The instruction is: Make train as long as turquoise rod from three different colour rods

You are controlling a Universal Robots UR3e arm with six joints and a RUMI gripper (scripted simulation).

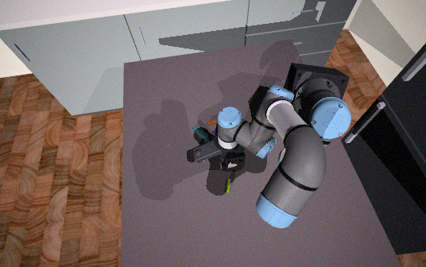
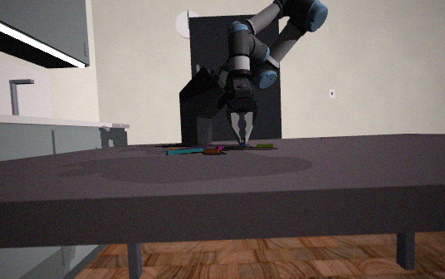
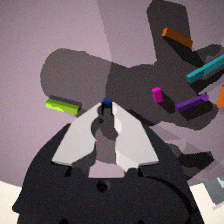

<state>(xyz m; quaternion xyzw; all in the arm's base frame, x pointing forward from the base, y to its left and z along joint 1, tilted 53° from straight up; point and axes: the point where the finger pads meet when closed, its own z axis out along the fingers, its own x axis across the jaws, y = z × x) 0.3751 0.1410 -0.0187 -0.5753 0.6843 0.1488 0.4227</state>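
Observation:
My gripper (image 2: 242, 142) (image 3: 107, 103) is shut on the small blue rod (image 2: 242, 144) (image 3: 107, 101), low over the table; whether the rod touches the table I cannot tell. The lime rod (image 1: 228, 186) (image 2: 265, 145) (image 3: 62, 106) lies flat, left of the fingertips in the wrist view. The magenta rod (image 2: 219, 148) (image 3: 157, 95) lies right of them, and the purple rod (image 3: 192, 102) farther right. One orange rod (image 2: 211, 152) (image 3: 177, 37) lies at the wrist view's top right; another orange rod (image 1: 211, 122) (image 2: 172, 149) (image 3: 221, 96) is cut off by its right edge. These lying rods are apart.
The turquoise rod (image 1: 201, 134) (image 2: 185, 152) (image 3: 205, 69) lies between the two orange rods in the wrist view, near the purple one. The arm hides part of the table (image 1: 159, 230) in the top view. Cabinets stand along the table's back edge there.

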